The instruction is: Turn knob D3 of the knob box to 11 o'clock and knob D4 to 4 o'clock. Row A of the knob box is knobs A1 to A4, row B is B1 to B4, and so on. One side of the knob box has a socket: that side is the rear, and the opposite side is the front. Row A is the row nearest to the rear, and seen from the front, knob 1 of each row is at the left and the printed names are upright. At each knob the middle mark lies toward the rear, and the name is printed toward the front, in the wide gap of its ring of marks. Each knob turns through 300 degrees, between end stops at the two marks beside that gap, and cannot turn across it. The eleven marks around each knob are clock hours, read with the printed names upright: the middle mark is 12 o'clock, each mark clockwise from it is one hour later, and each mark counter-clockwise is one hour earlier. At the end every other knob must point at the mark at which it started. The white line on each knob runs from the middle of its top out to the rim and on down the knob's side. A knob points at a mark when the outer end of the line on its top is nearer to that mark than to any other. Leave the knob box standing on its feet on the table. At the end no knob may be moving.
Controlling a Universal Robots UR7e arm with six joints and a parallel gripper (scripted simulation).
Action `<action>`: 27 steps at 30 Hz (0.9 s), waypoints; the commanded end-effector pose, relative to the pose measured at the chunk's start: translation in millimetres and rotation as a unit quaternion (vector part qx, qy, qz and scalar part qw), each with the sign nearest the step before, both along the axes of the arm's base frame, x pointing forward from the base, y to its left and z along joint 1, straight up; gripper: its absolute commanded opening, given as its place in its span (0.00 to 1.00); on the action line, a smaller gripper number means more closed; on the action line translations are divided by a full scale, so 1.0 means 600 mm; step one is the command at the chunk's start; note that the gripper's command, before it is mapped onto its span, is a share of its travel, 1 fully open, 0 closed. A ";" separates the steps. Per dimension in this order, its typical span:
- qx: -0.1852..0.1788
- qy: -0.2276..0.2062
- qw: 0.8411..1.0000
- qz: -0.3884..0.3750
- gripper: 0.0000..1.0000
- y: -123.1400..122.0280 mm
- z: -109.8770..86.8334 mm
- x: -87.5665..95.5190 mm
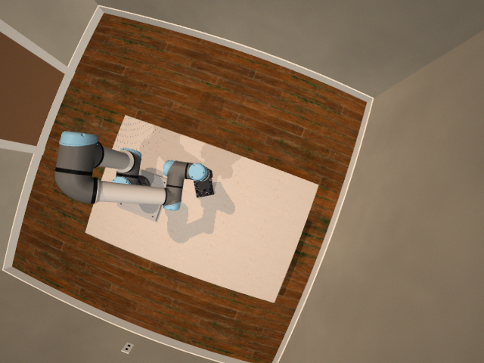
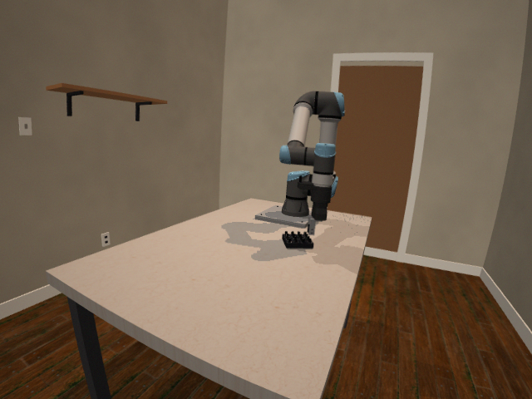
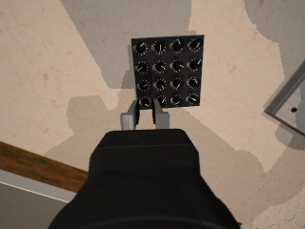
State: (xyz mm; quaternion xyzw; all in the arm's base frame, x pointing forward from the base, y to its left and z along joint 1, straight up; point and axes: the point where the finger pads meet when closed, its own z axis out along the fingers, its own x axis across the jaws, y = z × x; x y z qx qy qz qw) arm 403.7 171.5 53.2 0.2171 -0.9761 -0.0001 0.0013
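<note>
The black knob box [image 1: 204,193] [image 2: 298,243] [image 3: 168,72] stands flat on the table [image 2: 193,296], close in front of the arm's base. It carries a four-by-four grid of small black knobs with white lines; the printed names are too small to read. My gripper [image 3: 145,107] [image 2: 312,229] points straight down and hovers just above the box's near edge. Its fingers are partly open with nothing between them. In the wrist view the fingertips frame the bottom-left corner knob [image 3: 143,101] from above, without touching it.
The arm's grey base plate [image 2: 274,217] [image 3: 287,106] lies just behind the box. The table's edge [image 3: 33,166] runs close by at the lower left of the wrist view, with wooden floor beyond.
</note>
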 end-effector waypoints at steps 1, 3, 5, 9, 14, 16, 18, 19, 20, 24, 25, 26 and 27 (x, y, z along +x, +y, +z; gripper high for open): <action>0.000 0.000 1.000 0.000 0.46 0.000 -0.013 -0.001; 0.000 0.000 1.000 0.000 0.46 0.000 -0.015 -0.001; 0.000 0.000 1.000 0.000 0.46 0.000 -0.018 -0.001; 0.000 0.000 1.000 0.000 0.46 0.000 -0.022 -0.001; 0.000 0.000 1.000 0.000 0.46 0.000 -0.025 -0.001; 0.000 0.000 1.000 0.000 0.46 0.000 -0.026 0.000; 0.000 0.000 1.000 0.000 0.46 0.001 -0.026 0.000; 0.000 0.000 1.000 0.000 0.46 0.001 -0.026 0.000; 0.000 -0.001 1.000 0.000 0.46 0.001 -0.025 0.001; 0.000 -0.001 1.000 0.000 0.46 0.001 -0.024 0.001; 0.000 -0.001 1.000 0.000 0.46 0.001 -0.024 0.001; 0.000 -0.001 1.000 0.000 0.46 0.001 -0.024 0.001; 0.000 -0.001 1.000 0.000 0.46 0.001 -0.024 0.001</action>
